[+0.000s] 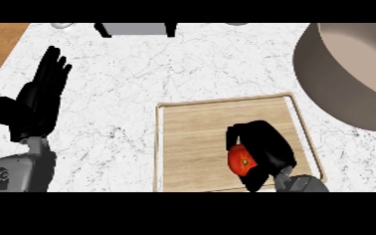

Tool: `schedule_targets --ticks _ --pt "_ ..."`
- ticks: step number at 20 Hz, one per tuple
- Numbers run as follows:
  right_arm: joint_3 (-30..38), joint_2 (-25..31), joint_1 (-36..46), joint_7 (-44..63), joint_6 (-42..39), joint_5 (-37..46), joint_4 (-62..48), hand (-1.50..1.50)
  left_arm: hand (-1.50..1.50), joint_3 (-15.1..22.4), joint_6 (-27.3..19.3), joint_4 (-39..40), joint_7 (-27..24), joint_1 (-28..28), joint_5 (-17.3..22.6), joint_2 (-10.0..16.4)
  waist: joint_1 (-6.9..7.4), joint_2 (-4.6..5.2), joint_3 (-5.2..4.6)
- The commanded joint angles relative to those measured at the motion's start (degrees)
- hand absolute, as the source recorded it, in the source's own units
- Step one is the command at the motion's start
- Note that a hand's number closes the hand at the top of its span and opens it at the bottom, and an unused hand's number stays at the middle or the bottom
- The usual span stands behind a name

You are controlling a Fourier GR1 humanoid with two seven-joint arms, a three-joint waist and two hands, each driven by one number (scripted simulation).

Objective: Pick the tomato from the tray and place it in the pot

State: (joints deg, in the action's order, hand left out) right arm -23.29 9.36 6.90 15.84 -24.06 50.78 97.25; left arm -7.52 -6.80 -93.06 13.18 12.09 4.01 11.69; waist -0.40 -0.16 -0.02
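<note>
The right hand (266, 147) was curled round the tomato (239, 162), its black fingers wrapped over the top and far side of the fruit so that only a red patch showed at the hand's left flank. The grasp sat over the lower right part of the wooden tray (198, 129), near its right rim; from this steep angle it could not be told whether the tomato rested on the wood or had been raised off it. The grey right forearm (303, 184) entered at the lower edge just behind the hand. The tray was a pale board with a raised light border, lying square on the white marbled counter (132, 69), its near end cut off by the view's lower edge. Beyond the tray's far right corner stood the pot (330, 84), a large round grey-brown vessel that ran out past the right side of the view; its wall lay near the tray's corner, apart from the hand and tomato. Well away at the left, the left hand (40, 97) rested above the counter with its fingers straight and pointing up, holding nothing, on its grey forearm (26, 172). At the far edge of the counter sat a grey box-like object (136, 29), and a strip of brown wood (11, 40) showed at the upper left corner.
</note>
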Motion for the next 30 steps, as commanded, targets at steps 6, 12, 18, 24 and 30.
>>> schedule_targets --ticks 6,12,18,24,30 --pt "6.9 -3.4 -5.2 5.4 11.4 1.6 20.6 1.50 0.00 0.2 -1.3 -1.1 1.8 1.0 -0.7 -0.4 -1.06 -0.24 0.06" --pt "16.5 -4.3 -3.7 8.7 15.6 1.0 30.2 1.50 0.00 -1.2 0.0 -0.4 -0.6 -0.9 0.4 0.0 -0.20 0.00 0.01" --pt "30.4 0.7 8.9 12.1 12.0 -4.8 25.7 1.50 0.00 0.7 -0.6 -2.3 2.4 -0.3 -0.6 -1.0 0.62 0.17 0.00" --pt "42.9 6.0 9.0 4.4 12.7 -16.8 16.6 1.50 0.00 0.6 -1.3 -4.4 3.2 -0.6 -1.1 -1.4 0.55 0.15 0.04" --pt "47.7 7.8 10.8 -5.6 17.3 -20.6 0.7 1.50 0.00 -1.1 0.3 1.0 0.0 1.8 -1.0 0.0 0.45 0.33 0.05"
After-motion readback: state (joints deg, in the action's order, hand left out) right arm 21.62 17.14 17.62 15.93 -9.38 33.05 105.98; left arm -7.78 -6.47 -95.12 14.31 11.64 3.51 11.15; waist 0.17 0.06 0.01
